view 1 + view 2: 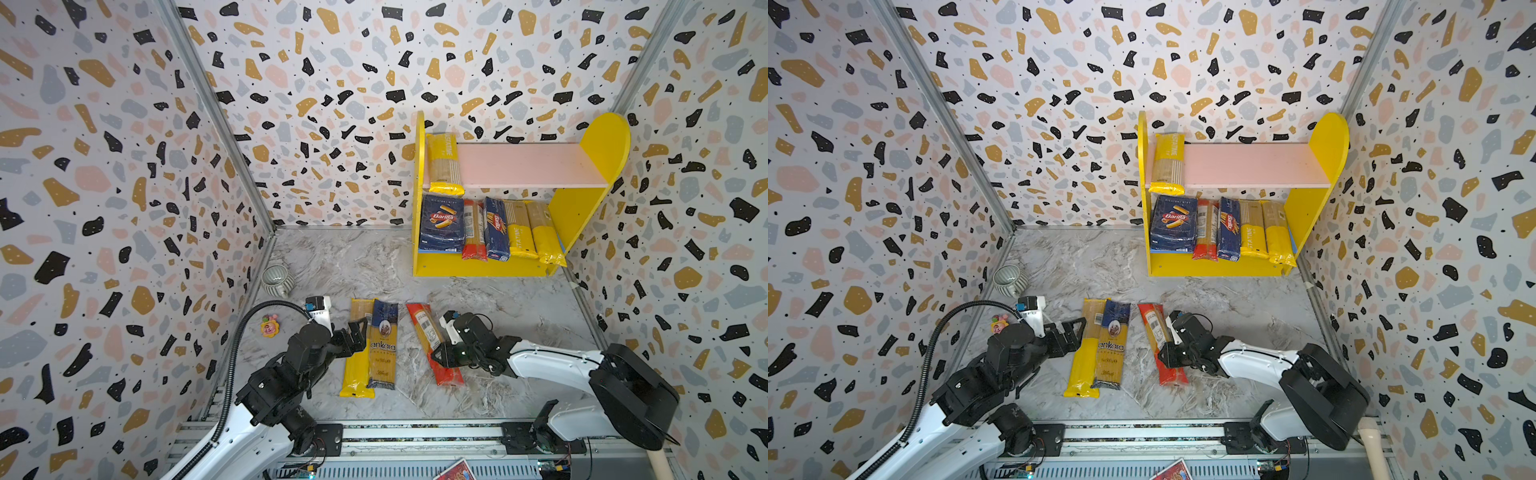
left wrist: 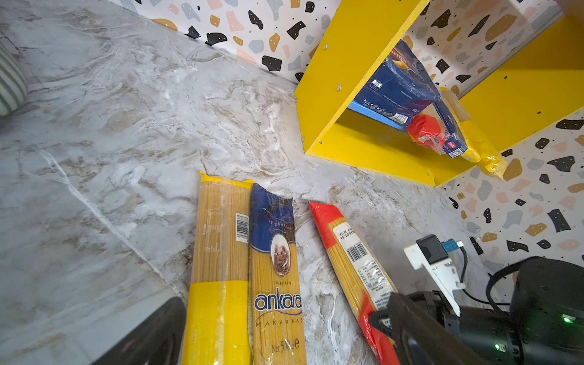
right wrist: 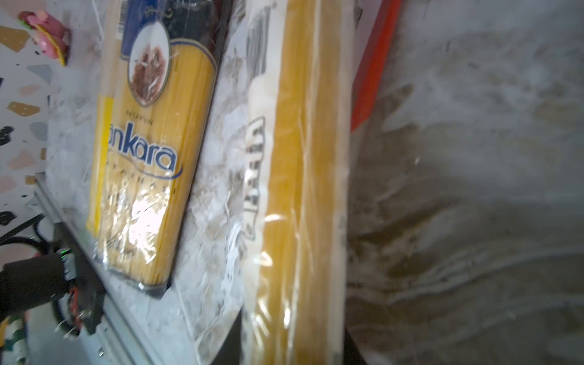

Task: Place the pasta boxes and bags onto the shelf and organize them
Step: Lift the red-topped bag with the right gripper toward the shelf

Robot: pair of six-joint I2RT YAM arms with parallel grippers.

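Seven spaghetti bags (image 1: 383, 345), two Barilla boxes (image 1: 441, 224), one shelf (image 1: 478, 266), one bowl (image 1: 276, 279), one toy (image 1: 269, 325).

Low in the middle of the frame we see the right gripper (image 1: 1165, 355) clamped on the red-orange bag (image 1: 1152, 321). To its left, the left gripper (image 1: 1074, 336) gapes beside the yellow-ended bag (image 1: 1084, 357) and the ankara bag (image 1: 1112, 353).

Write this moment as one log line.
right pincer: shut on red-orange bag | left pincer: open by loose yellow bag | shelf: partly filled
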